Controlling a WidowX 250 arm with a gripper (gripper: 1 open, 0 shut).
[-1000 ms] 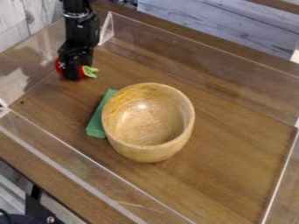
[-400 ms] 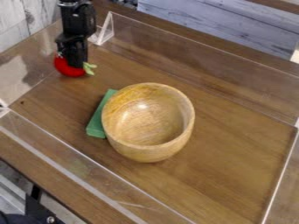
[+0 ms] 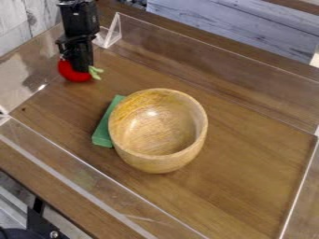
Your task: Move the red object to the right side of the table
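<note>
A glossy red toy tomato (image 3: 74,72), green stem pointing right, sits at my jaws near the far-left corner of the brown wood-grain tabletop (image 3: 237,161), inside clear walls.

The black fingers (image 3: 80,58) cover part of the red toy (image 3: 71,73), and their tips are too small and dark to make out. The bowl (image 3: 159,130) hides part of the green cloth (image 3: 107,125). The top edge of the picture cuts off the robot arm (image 3: 77,13).
</note>
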